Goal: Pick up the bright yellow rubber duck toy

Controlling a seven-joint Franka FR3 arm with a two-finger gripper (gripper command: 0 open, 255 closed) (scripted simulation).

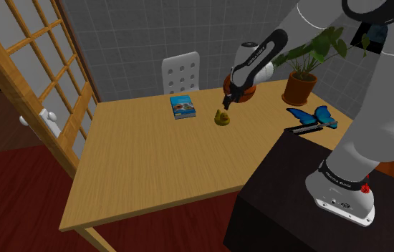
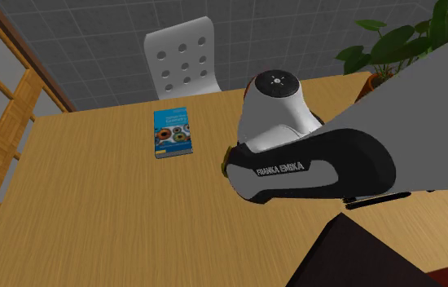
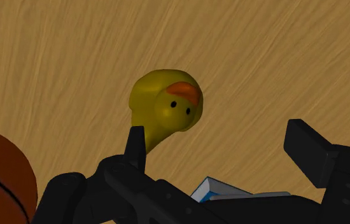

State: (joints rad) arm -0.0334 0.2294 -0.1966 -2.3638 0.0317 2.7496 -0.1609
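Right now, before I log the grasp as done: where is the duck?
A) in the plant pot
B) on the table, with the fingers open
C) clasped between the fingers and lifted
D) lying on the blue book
B: the duck sits on the bare table, the fingers stand wide apart without clasping it, and the book lies apart from it.
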